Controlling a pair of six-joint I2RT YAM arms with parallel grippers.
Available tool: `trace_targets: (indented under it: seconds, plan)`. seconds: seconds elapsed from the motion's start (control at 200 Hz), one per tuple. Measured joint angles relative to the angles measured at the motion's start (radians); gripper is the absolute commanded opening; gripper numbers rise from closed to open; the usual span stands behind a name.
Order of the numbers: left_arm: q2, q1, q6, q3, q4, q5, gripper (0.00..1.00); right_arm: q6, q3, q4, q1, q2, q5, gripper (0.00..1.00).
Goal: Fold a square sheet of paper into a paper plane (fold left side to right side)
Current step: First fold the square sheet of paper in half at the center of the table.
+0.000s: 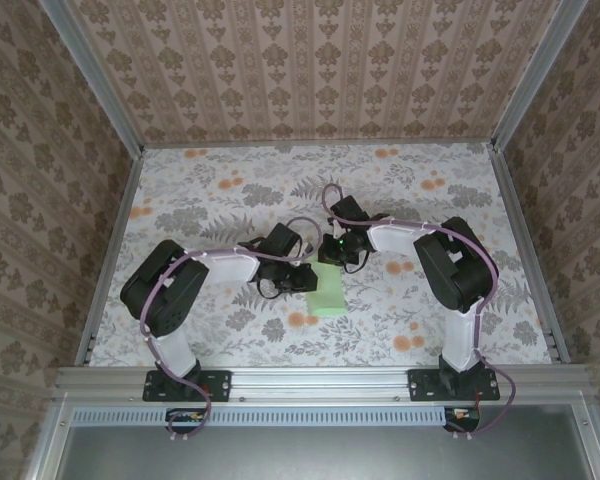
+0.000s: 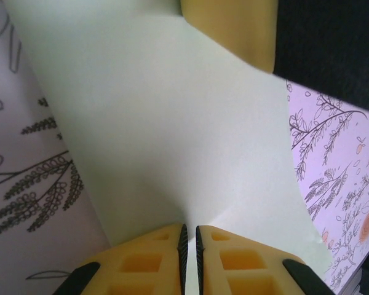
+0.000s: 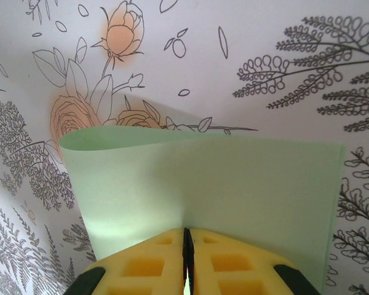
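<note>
We are seeing the green paper (image 1: 329,297) sitting near the middle of the flowered table (image 1: 430,200), just near of both grippers, partly lifted and curling. The left gripper (image 2: 189,236) is pinching one edge, and the right gripper (image 3: 186,236) is clamping another.

No legible text, labels, brands or numbers in any view.
Checked the pale-green paper (image 3: 234,184) at frame centre of both wrist views: blank. The table cover (image 1: 230,190) and walls (image 1: 320,70) across the upper top view carry only flower and fern prints. Any marking on the rail (image 1: 320,380) along the bottom is too small to read.
</note>
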Motion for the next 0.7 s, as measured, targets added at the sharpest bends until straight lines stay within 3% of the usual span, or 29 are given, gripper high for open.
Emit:
trace_targets:
  seconds: [0.7]
  plan:
    - [-0.052, -0.046, 0.000, -0.065, 0.007, 0.003, 0.15, 0.000, 0.003, -0.003, -0.003, 0.005, -0.002, 0.12]
